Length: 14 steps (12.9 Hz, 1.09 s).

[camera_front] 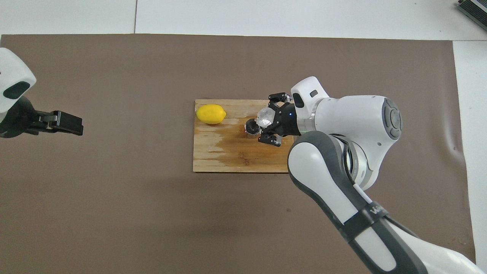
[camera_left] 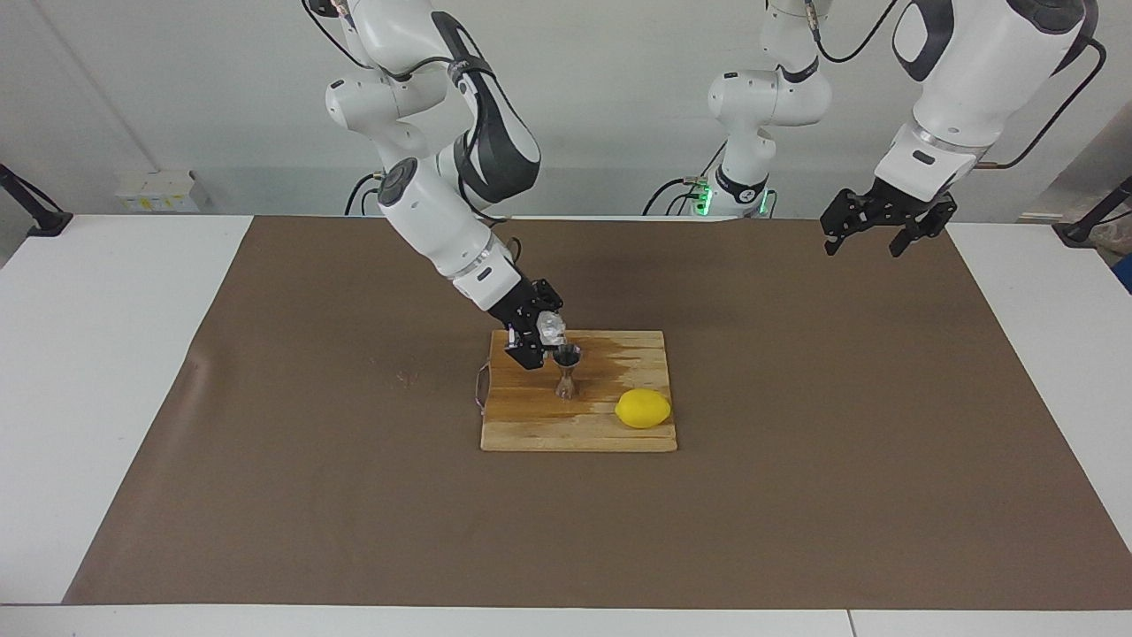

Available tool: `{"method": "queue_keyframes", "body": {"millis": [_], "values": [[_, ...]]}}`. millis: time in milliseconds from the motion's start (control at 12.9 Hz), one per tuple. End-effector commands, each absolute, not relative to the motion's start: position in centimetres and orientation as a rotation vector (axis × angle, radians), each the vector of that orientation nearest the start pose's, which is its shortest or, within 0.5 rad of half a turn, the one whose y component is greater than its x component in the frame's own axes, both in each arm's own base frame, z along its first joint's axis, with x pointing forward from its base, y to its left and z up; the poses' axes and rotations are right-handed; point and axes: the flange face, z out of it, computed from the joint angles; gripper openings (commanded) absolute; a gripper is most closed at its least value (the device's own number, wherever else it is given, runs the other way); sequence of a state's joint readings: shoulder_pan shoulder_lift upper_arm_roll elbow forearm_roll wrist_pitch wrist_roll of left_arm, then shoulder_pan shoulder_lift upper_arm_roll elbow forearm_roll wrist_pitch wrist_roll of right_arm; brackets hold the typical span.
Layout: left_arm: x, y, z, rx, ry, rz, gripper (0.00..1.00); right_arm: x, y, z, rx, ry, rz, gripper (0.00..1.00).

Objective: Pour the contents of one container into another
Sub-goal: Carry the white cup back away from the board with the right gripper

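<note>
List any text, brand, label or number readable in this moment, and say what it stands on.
"WA": the first letters of white lettering on the dark grey band round the right arm's forearm, overhead view; the rest is cut off by the band's curve.
Pale boxes by the wall, facing view: any markings too small to read.
Wooden cutting board, yellow lemon, steel jigger: no text visible.

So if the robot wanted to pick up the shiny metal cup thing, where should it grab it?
Probably at the narrow waist of the steel jigger. It stands upright on the wooden board, two cones meeting in a thin middle, so fingers closing there from the side should not slip up or down. Coming from the lemon's end seems freest, since the right tool holds the plastic cup.
</note>
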<state>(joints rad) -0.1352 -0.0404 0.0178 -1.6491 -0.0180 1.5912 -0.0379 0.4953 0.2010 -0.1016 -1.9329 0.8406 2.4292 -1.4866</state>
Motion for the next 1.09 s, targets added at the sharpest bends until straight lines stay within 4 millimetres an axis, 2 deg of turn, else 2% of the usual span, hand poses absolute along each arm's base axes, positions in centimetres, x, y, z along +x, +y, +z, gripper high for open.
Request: {"method": "queue_keyframes", "body": {"millis": [0, 233, 389, 622, 777, 1011], "values": [[53.7, -6.1, 61.1, -3.139, 0.128, 0.041, 1.00, 57.5, 21.9, 42.0, -2.052, -1.601, -0.866, 0.01], [53.7, -6.1, 61.1, -3.139, 0.128, 0.041, 1.00, 58.7, 16.4, 41.9, -1.978, -1.596, -0.929, 0.01], [53.7, -6.1, 61.1, -3.139, 0.128, 0.041, 1.00, 58.8, 11.5, 41.5, -1.918, -1.616, -0.923, 0.01], [53.7, -6.1, 61.1, -3.139, 0.128, 0.043, 1.00, 58.2, 4.1, 39.2, -1.819, -1.667, -0.954, 0.01], [53.7, -6.1, 61.1, -3.139, 0.128, 0.043, 1.00, 57.3, 0.7, 37.1, -1.782, -1.650, -0.992, 0.01], [53.7, -6.1, 61.1, -3.139, 0.128, 0.041, 1.00, 56.9, -1.7, 33.8, -1.765, -1.624, -1.026, 0.01]]}}
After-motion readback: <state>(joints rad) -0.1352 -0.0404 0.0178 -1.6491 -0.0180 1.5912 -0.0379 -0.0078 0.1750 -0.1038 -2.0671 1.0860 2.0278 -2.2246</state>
